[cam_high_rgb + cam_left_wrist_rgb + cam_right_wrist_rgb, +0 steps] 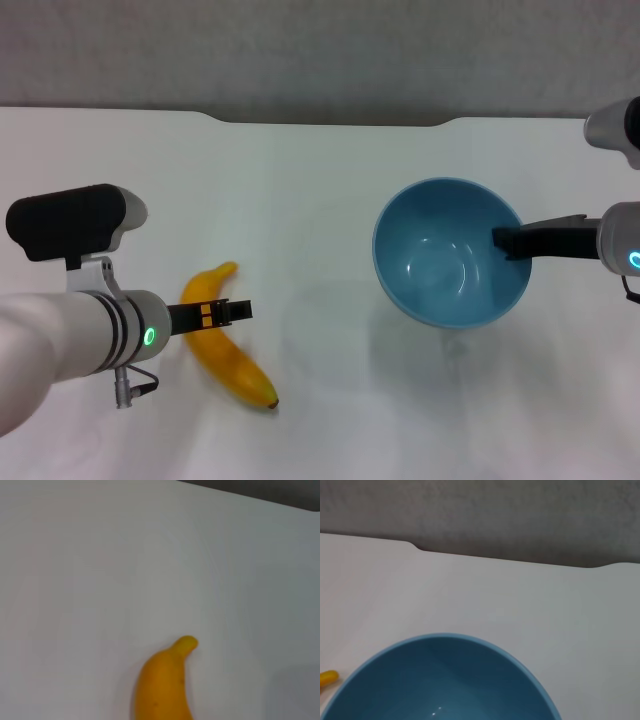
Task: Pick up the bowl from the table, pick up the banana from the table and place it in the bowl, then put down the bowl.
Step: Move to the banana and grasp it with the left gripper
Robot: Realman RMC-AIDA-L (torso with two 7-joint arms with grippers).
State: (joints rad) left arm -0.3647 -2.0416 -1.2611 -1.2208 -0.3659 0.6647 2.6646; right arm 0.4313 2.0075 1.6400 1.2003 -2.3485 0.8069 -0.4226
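Observation:
The light-blue bowl (452, 252) hangs a little above the white table (300, 190), with its shadow on the table under it. My right gripper (510, 242) is shut on the bowl's right rim, one dark finger reaching inside. The bowl's inside fills the lower part of the right wrist view (445, 680). The yellow banana (235, 365) lies on the table at the front left. My left gripper (225, 312) is over the banana's middle. The left wrist view shows the banana's stem end (162, 685). The banana's end (327, 677) peeks in beside the bowl.
The table's far edge has a shallow notch (330, 120) with a grey wall behind it. Bare white tabletop (320, 330) lies between the banana and the bowl.

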